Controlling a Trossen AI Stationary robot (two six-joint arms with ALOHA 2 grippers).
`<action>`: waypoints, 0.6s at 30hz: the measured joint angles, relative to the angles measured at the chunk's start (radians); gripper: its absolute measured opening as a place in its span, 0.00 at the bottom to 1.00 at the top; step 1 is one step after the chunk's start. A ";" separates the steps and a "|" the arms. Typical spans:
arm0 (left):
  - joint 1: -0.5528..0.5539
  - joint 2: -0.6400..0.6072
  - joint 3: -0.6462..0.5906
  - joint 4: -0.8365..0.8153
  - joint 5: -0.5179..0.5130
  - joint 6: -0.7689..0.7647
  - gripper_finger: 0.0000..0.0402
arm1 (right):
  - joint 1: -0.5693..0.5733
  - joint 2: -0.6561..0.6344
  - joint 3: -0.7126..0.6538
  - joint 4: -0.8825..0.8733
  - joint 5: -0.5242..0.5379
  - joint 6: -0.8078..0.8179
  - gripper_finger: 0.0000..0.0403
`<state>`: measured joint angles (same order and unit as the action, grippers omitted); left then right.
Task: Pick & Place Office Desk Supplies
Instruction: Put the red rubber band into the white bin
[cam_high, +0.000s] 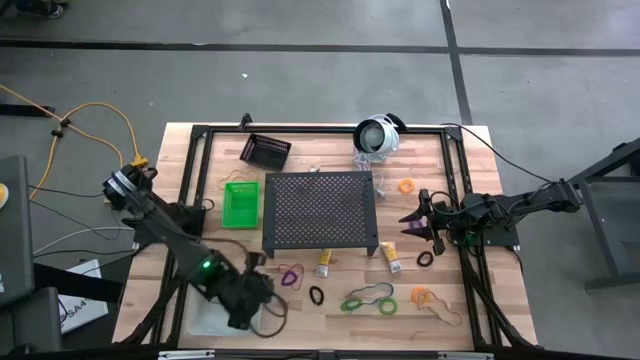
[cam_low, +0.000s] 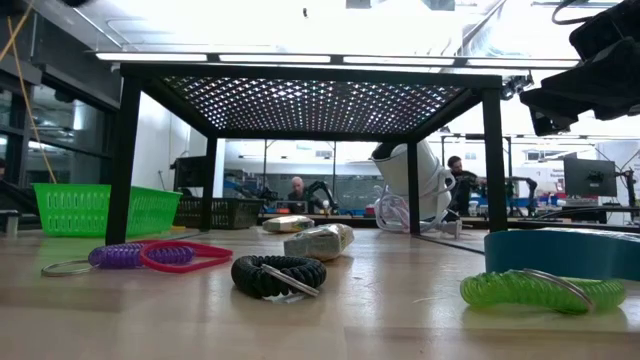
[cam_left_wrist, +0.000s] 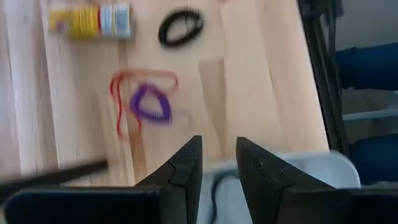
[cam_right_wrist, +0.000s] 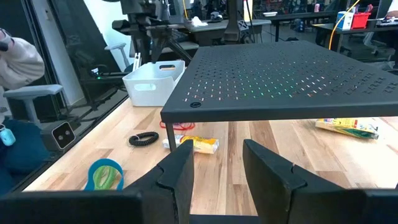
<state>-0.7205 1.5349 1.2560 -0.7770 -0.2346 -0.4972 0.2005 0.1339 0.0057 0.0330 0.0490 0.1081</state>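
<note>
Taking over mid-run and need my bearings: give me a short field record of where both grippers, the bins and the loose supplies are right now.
left gripper: open, empty, above the white bin at the table's front left
right gripper: open, empty, right of the perforated stand
green bin: left of the stand
black bin: back left
purple loop: inside a red band, front of the stand
black coil: just right of the purple loop
yellow tubes: two, at the stand's front edge
green coil: front right
</note>
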 joint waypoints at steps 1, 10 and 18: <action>0.020 0.000 0.000 0.015 0.016 0.036 0.23 | 0.000 0.000 0.000 0.000 0.000 0.000 0.31; 0.125 0.000 0.000 0.063 0.064 0.245 0.23 | 0.000 0.000 0.000 0.000 0.000 0.000 0.31; 0.160 0.069 0.000 0.089 0.087 0.341 0.23 | 0.000 0.000 0.000 0.000 0.000 0.000 0.31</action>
<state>-0.5603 1.6041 1.2561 -0.6881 -0.1472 -0.1563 0.2005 0.1337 0.0059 0.0330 0.0490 0.1081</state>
